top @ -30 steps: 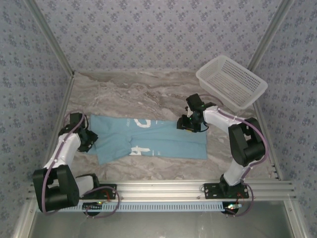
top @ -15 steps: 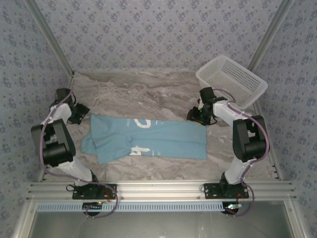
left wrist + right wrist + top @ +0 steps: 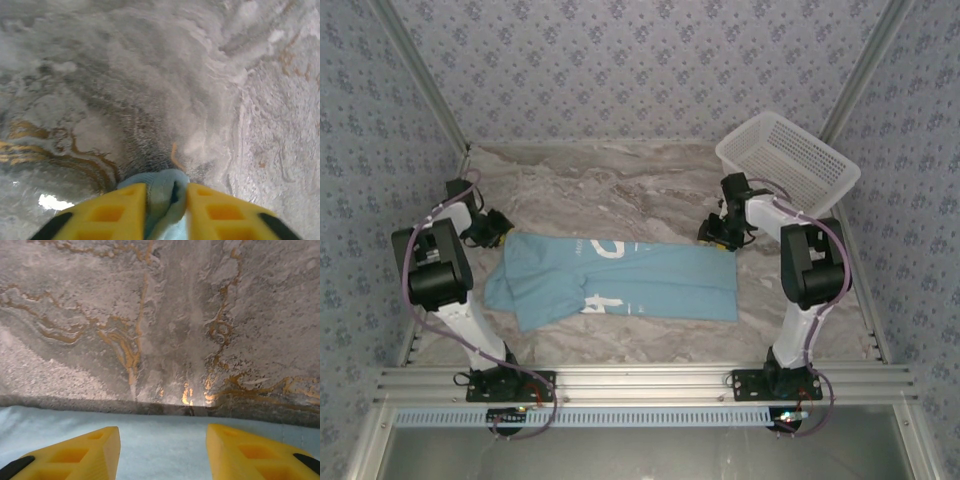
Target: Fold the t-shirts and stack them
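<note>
A: What has changed?
B: The shirt (image 3: pixel 620 280) lies spread mid-desk (image 3: pixel 620 190). Both arms have swung to its far edge. The left end effector (image 3: pixel 166 192) now pinches cloth, and the right end effector (image 3: pixel 162 440) is spread above the hem. A fold likely begins.

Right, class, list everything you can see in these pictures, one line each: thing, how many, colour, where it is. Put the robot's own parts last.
t-shirt: one, light blue with white lettering, spread across the middle of the table.
basket: one, white mesh, far right corner.
table: one, grey-brown marbled, under everything.
walls: three, blue-grey patterned, around the table.
rail: one, silver, near edge, carrying the arm bases.
left gripper: one, yellow fingers, closed on the t-shirt's left end.
right gripper: one, yellow fingers, open above the t-shirt's far right edge.
</note>
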